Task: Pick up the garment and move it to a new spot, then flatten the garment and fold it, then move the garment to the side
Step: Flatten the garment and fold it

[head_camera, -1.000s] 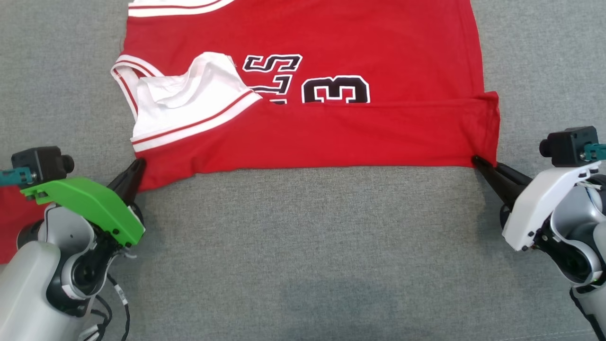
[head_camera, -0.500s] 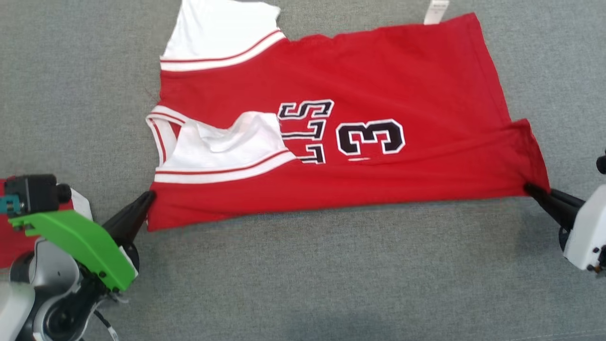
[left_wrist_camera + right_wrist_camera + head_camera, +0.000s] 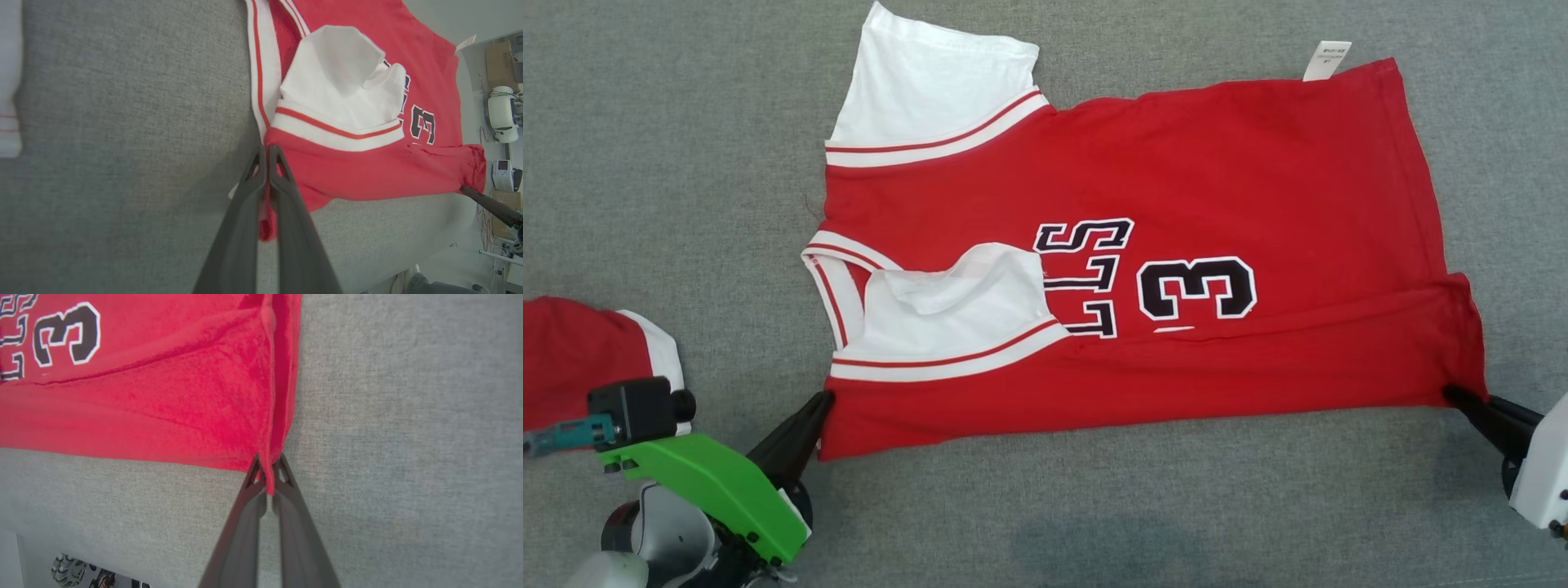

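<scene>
**A:** What has changed on the grey woven fabric surface (image 3: 1045,506)?

**B:** The head view itself has shifted, so not all of it is real motion. But measured against the second red-and-white garment (image 3: 572,359) lying at the left, the red short-sleeved jersey with white sleeves (image 3: 1217,180) has come nearer the robot. A second ago its far edge was cut off. Now the whole of it lies spread across the middle of the surface.

**A:** And the doubled band along its near side?

**B:** It is still there, but it has slid. The black white-edged numeral 3 (image 3: 1196,287) was partly covered and is now fully exposed. The crumpled white sleeve (image 3: 947,318) by the left corner remains bunched. A small white label (image 3: 1327,61) sticks out at the far edge.

**A:** The grippers?

**B:** The left gripper (image 3: 818,404) is clamped on the jersey's near left corner and the right gripper (image 3: 1454,394) on its near right corner. On both, the fingers are pressed together on cloth, and the edge is taut between them.

**A:** Meaning?

**B:** I'd judge this to be the drag that repositions and flattens the jersey. The sleeve and the doubled band look like they need smoothing before any fold.
</scene>
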Robot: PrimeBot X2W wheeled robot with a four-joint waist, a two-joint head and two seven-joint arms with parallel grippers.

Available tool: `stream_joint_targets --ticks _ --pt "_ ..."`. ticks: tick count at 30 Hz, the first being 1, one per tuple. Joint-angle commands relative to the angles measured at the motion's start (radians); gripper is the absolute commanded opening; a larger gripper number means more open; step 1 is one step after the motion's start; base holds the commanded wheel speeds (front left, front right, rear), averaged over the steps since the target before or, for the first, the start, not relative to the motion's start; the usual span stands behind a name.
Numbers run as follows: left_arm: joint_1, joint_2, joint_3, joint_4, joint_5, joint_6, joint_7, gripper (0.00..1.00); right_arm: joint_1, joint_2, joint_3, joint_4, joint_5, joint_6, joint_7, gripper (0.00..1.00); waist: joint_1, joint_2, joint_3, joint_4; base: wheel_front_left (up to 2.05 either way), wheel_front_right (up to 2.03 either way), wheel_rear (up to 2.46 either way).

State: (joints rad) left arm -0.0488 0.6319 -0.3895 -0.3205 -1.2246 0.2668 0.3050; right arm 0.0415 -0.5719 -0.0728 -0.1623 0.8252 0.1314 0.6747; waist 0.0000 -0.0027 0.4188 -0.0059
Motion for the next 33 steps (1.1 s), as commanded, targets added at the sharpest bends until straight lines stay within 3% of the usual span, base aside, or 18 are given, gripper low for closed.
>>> stream_joint_targets --ticks 1,4,5,6,7,9,15,20,23,24,33 --pt "-0.038 -0.014 -0.007 0.025 0.022 -0.004 -0.009 0.0 0.012 0.011 0.009 0.01 -0.016 -0.001 -0.012 0.0 0.0 0.0027 0.005 0.003 0.0 0.0 0.0" --pt "-0.075 -0.041 -0.034 0.082 0.041 -0.007 -0.011 0.0 -0.003 0.022 0.041 0.025 -0.037 -0.001 -0.031 0.03 0.0 0.0027 0.011 -0.004 0.0 0.0 0.0" --pt "-0.086 -0.047 -0.036 0.1 0.047 0.0 -0.017 0.03 -0.016 0.023 0.049 0.03 -0.053 -0.001 -0.049 0.31 0.0 0.0027 0.012 -0.008 0.0 0.0 0.0" --pt "-0.092 -0.046 -0.042 0.114 0.057 0.002 -0.013 0.14 -0.027 0.025 0.055 0.037 -0.068 -0.001 -0.065 1.0 0.0 0.0027 0.013 -0.013 0.0 0.0 0.0" --pt "-0.093 -0.042 -0.048 0.124 0.065 0.005 -0.009 0.31 -0.035 0.027 0.061 0.045 -0.08 -0.001 -0.079 1.0 0.0 0.0027 0.013 -0.018 0.0 0.0 0.0" --pt "-0.087 -0.029 -0.048 0.131 0.076 0.011 -0.008 1.0 -0.055 0.022 0.069 0.056 -0.098 -0.001 -0.105 1.0 0.0 0.0027 0.013 -0.026 0.0 0.0 0.0" --pt "-0.07 0.076 -0.037 0.057 0.152 0.044 0.001 1.0 -0.142 -0.025 0.047 0.051 -0.135 -0.001 -0.182 1.0 0.0 0.0027 0.03 -0.041 0.0 0.0 0.0" --pt "-0.2 0.13 0.009 -0.026 0.192 0.067 0.032 1.0 -0.299 -0.045 0.038 0.044 -0.161 -0.001 -0.204 1.0 0.0 0.0027 0.089 -0.032 0.0 0.0 0.0" --pt "-0.408 0.099 0.003 0.008 0.151 0.039 0.133 1.0 -0.471 -0.057 0.082 0.079 -0.17 -0.001 -0.149 1.0 0.0 0.0027 0.166 -0.015 0.0 0.0 0.0" --pt "-0.408 0.099 0.003 0.008 0.151 0.039 0.133 1.0 -0.471 -0.057 0.082 0.079 -0.17 -0.001 -0.149 1.0 0.0 0.0027 0.166 -0.015 0.0 0.0 0.0" --pt "-0.931 -0.032 -0.111 0.267 0.133 -0.01 0.409 1.0 -0.836 -0.038 0.226 0.233 -0.206 -0.001 -0.044 1.0 0.0 0.0027 0.302 -0.03 0.0 0.0 0.0"
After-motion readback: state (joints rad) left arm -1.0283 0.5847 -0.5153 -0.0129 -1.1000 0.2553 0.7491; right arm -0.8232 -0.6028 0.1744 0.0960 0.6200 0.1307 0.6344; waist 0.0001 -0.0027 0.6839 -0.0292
